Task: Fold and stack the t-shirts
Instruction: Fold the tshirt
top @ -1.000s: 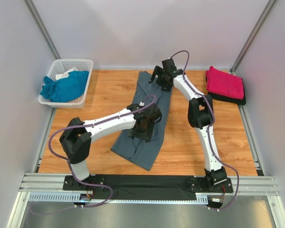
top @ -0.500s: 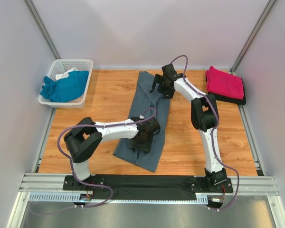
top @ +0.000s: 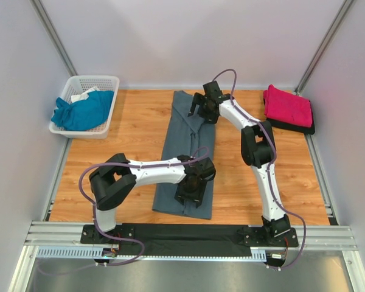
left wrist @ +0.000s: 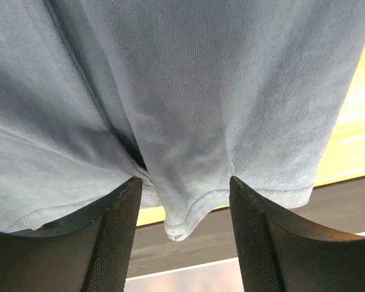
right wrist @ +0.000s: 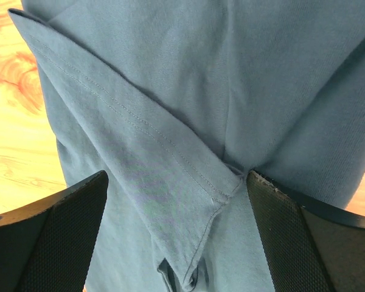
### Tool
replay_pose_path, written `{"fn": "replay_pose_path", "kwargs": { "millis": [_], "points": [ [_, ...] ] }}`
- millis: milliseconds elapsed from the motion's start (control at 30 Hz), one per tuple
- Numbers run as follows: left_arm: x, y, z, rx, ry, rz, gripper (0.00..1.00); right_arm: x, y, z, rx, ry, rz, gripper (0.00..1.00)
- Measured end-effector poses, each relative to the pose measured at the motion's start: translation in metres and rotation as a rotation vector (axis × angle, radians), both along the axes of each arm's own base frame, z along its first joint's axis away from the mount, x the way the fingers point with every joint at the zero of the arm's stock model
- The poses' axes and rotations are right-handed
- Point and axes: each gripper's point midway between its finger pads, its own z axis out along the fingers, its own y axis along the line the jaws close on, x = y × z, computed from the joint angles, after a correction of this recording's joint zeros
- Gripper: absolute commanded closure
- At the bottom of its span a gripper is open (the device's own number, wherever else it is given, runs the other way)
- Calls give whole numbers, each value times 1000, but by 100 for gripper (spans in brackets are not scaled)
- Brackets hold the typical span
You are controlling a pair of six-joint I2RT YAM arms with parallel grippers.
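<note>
The slate-grey t-shirt (top: 185, 140) lies as a long narrow strip running from the back of the table to its near edge. My left gripper (top: 188, 196) is low over the shirt's near end. In the left wrist view its fingers (left wrist: 112, 243) stand wide apart, with a fold of the hem (left wrist: 182, 219) between them, ungripped. My right gripper (top: 198, 108) is over the far end, open, with a folded sleeve edge (right wrist: 170, 164) lying beneath it. The magenta-pink t-shirt (top: 287, 106) lies folded at the back right. The teal-blue t-shirt (top: 82, 111) is crumpled in the basket.
The white lattice basket (top: 94, 79) stands at the back left corner. A dark folded cloth (top: 299, 128) lies under the pink shirt. A black strip (top: 188, 231) and metal rails run along the near edge. Grey walls close in the sides and back.
The left gripper moved toward the near edge and slightly right. The grey shirt's near end swung right, so it went from slanted to nearly straight. The right gripper shifted slightly toward the near edge at the far end.
</note>
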Motion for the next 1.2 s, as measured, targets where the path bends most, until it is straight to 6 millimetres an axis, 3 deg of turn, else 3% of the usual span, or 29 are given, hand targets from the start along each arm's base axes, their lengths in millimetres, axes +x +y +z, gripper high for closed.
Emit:
{"fn": "replay_pose_path", "kwargs": {
  "millis": [333, 467, 533, 667, 767, 900, 1000, 1100, 1200],
  "points": [
    [22, -16, 25, -5, -58, -18, 34, 19, 24, 4, 49, -52, 37, 3],
    [37, -6, 33, -2, -70, 18, 33, 20, 34, 10, 72, -56, 72, 2],
    [55, 3, 47, -26, -90, 64, 31, 19, 37, 18, 81, -62, 94, 1],
    [107, 24, 96, -159, -189, 185, 28, 16, 36, 56, 120, -99, 125, 0],
    [161, 39, 143, -268, -319, 281, 26, 15, 19, 114, 163, -171, 115, 0],
    [237, 44, 187, -319, -511, 352, 25, 18, -35, 209, 200, -330, 41, 0],
    [290, 29, 192, -316, -607, 339, 26, 18, -77, 253, 206, -421, -22, 0],
    [336, 7, 168, -289, -664, 299, 27, 17, -96, 248, 197, -413, -55, 0],
    [363, -5, 125, -234, -668, 257, 27, 12, -91, 201, 186, -312, -54, 0]
  ]
}}
